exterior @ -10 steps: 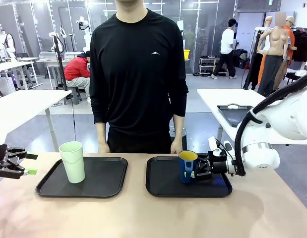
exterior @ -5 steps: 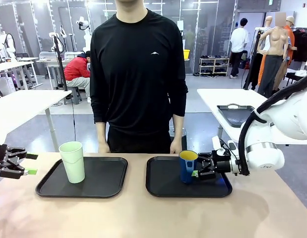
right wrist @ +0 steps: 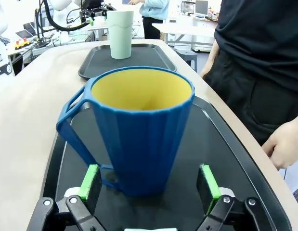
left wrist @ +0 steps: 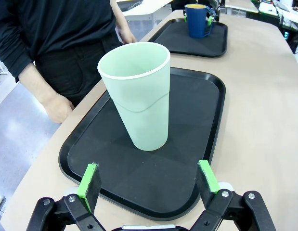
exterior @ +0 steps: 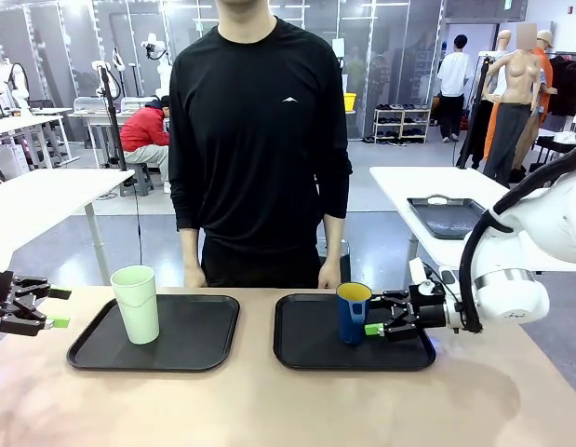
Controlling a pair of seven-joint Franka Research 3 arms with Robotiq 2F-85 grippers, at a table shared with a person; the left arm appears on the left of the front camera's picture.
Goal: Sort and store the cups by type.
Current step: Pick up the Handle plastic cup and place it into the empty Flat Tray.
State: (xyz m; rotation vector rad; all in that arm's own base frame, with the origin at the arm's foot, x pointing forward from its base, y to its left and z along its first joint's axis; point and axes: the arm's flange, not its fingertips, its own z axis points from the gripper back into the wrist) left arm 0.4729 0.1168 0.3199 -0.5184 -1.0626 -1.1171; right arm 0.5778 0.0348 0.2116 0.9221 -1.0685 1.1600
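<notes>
The dark blue mug (exterior: 353, 313) with a yellow inside stands upright on the right black tray (exterior: 306, 358). My right gripper (exterior: 374, 314) is level with it on its right side, jaws open. In the right wrist view the mug (right wrist: 141, 130) rises close before the open right gripper (right wrist: 149, 183), its base between the green pads (right wrist: 89, 179) with gaps on both sides and its handle to the left. The pale mint tumbler (exterior: 137, 304) stands upright on the left tray (exterior: 204, 349). My left gripper (exterior: 61, 308) hovers open to the left of that tray. The left wrist view has the tumbler (left wrist: 136, 101) beyond the open left gripper (left wrist: 148, 178).
A person in black stands at the table's far edge, hands (exterior: 193, 277) resting just behind the two trays. Bare tabletop (exterior: 269, 410) runs in front of the trays. Another table with a tray (exterior: 441, 214) stands behind on the right.
My right arm has drawn back to the right, away from the mug, with its jaws staying open. The mug, the tumbler and the left gripper have not moved.
</notes>
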